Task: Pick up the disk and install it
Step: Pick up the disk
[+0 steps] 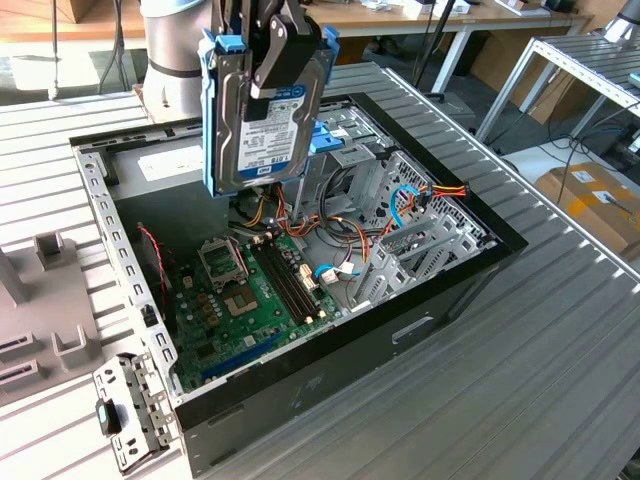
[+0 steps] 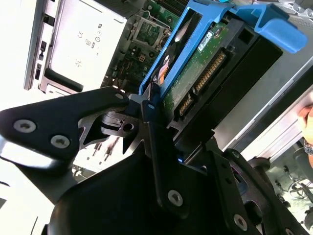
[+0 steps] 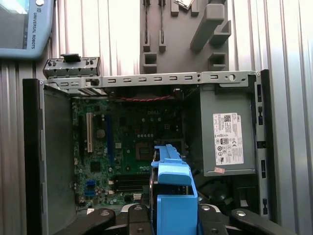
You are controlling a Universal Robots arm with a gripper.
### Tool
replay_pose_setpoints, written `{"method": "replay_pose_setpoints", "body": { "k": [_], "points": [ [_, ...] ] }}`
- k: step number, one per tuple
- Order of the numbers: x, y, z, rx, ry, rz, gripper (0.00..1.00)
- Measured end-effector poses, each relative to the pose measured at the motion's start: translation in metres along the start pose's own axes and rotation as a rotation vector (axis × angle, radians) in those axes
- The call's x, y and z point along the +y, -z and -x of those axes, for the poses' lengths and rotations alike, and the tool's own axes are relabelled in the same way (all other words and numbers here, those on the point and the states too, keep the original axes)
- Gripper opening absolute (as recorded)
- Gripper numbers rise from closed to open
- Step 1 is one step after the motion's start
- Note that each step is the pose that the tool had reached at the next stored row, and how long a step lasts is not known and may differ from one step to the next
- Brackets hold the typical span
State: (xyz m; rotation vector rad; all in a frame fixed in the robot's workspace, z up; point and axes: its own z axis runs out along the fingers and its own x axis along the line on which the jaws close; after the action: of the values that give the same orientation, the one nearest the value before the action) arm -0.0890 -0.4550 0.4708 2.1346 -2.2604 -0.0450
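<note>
Tool (image 1: pixel 277 72) pinching the disk (image 1: pixel 262 140), fingers clamped on its two faces. Disk hangs upright, label side facing the exterior view, blue rails (image 1: pixel 211 110) on its edges, clear of everything, above the open case (image 1: pixel 455 285). Case lies on the table (image 1: pixel 530 390), motherboard (image 1: pixel 240 300) exposed (cables loose beside it). In the second wrist view the disk (image 2: pixel 198 71) shows its green board and connector end. Power supply (image 3: pixel 227 132) sits in a case corner.
</note>
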Motion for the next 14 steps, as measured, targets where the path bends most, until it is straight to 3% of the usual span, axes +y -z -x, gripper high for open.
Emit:
{"method": "replay_pose_setpoints", "body": {
  "k": [14],
  "points": [
    [-0.0011, -0.0001, -0.0087, -0.0001, 0.000, 0.0000, 0.36]
  ]
}}
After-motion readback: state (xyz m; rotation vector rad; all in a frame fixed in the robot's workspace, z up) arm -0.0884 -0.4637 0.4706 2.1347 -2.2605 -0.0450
